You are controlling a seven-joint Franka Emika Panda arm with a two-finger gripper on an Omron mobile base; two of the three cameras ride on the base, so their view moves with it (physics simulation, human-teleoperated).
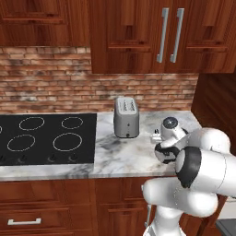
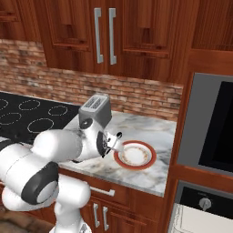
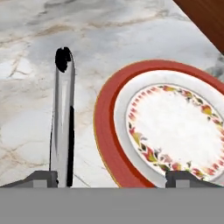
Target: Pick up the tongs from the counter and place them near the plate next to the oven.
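My gripper (image 3: 113, 177) is open, its two fingertips far apart, low over the marble counter (image 3: 26, 87). The silver tongs (image 3: 62, 118) run up from beside the left fingertip (image 3: 43, 177), black end pointing away, just left of the plate's red-orange rim (image 3: 103, 127). Neither pad presses on them. From the right base view the tongs (image 2: 116, 139) lie crosswise at the fingers, left of the plate (image 2: 136, 166), which lies on the counter (image 2: 150, 129) beside the oven (image 2: 214, 127). Whether the tongs rest flat on the marble I cannot tell. The gripper (image 1: 156, 137) sits right of the toaster.
A silver toaster (image 1: 126, 116) (image 2: 94, 111) stands just behind and left of the hand. The black cooktop (image 1: 46, 138) (image 2: 32, 116) lies further left. The oven's wooden side panel (image 2: 184, 118) walls off the counter's right end. Upper cabinets hang overhead.
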